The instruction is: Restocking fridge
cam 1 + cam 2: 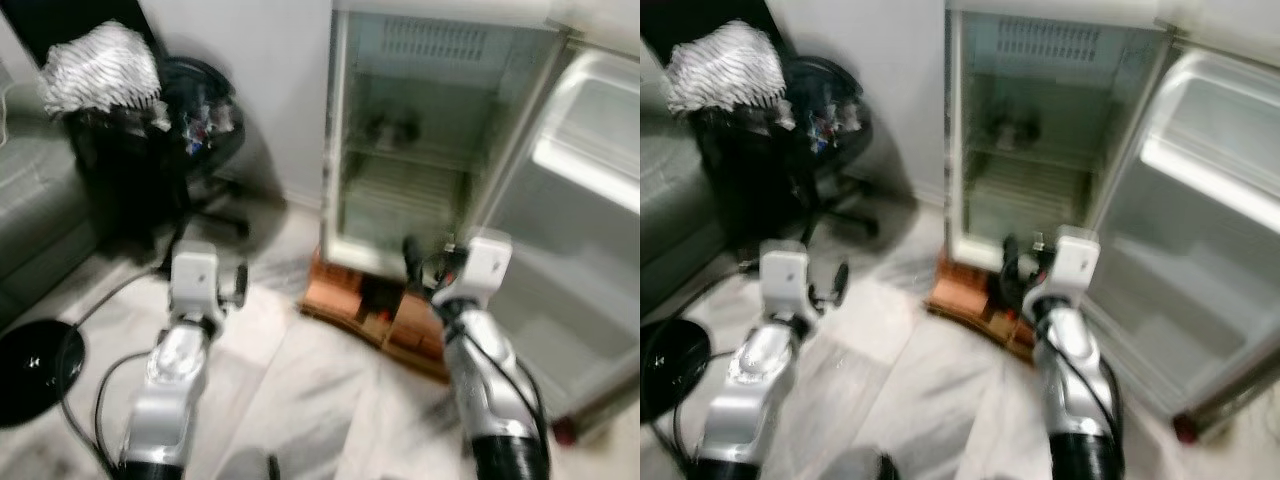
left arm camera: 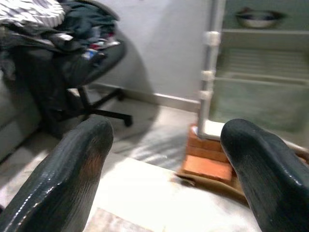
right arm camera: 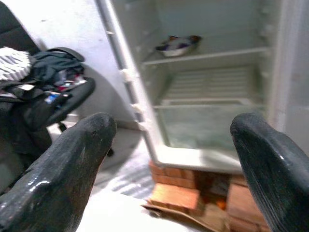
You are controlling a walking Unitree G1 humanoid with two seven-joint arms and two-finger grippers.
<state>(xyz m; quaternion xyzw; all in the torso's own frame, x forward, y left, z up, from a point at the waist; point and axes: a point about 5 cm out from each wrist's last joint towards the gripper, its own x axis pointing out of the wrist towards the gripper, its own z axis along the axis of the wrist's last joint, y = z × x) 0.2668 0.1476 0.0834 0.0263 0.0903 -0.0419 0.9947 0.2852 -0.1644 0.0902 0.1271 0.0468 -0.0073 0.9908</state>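
A small fridge [image 1: 430, 150] stands ahead with its door [image 1: 590, 200] swung open to the right. Its wire shelves are mostly bare. A bowl [image 3: 176, 44] sits on the upper shelf at the back. The fridge rests on orange bricks [image 1: 345, 295]. My right gripper [image 3: 171, 159] is held up in front of the fridge's lower edge, open, with nothing between its fingers. My left gripper [image 2: 166, 159] is raised over the floor to the left of the fridge, also open and holding nothing. The head views are blurred.
A black office chair [image 1: 200, 120] piled with clothes stands at the left against the wall, with a striped cloth [image 1: 100, 65] on the pile. A grey sofa [image 1: 30, 200] is at the far left. A black round base [image 1: 35, 370] lies on the marble floor.
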